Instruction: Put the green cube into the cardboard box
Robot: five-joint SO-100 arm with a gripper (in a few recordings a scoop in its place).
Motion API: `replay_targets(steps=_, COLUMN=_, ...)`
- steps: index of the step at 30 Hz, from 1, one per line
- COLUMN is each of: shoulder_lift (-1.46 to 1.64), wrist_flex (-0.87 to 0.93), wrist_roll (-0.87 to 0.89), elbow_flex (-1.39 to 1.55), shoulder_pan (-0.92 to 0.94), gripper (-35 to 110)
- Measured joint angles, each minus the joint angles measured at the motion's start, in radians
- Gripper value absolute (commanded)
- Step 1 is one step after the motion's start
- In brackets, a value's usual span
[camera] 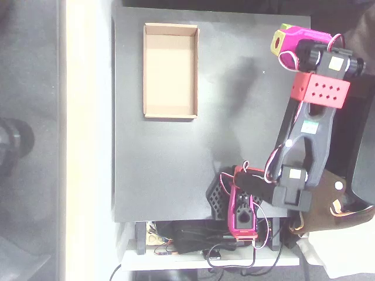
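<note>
Black table (164,170) lies bare below cardboard box (170,70) near its top edge.

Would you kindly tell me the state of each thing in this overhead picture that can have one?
cardboard box: open on top, nothing inside, lying flat on the black mat.
gripper: at the upper right of the picture, well apart from the box; whether it is open or shut cannot be told.
black mat: lying flat, bearing the box near its upper left.
</note>
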Motion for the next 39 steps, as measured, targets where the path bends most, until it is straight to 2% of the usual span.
replay_targets(steps=11, shoulder_lift=0.121, wrist_flex=0.000, wrist_roll=0.000, elbow_flex=0.000, shoulder_pan=-0.149, gripper=5)
replay_targets(steps=16, shoulder_lift=0.146, wrist_flex=0.000, wrist_roll=0.000, elbow_flex=0.000, shoulder_pan=-0.279, gripper=5)
replay_targets(steps=32, shoulder_lift=0.135, wrist_flex=0.000, wrist_roll=0.000, elbow_flex=0.006, shoulder_pan=-0.604, gripper=5)
replay_targets(steps=39, shoulder_lift=0.025, wrist_flex=0.000, wrist_roll=0.000, elbow_flex=0.006, shoulder_pan=-0.640, gripper=5)
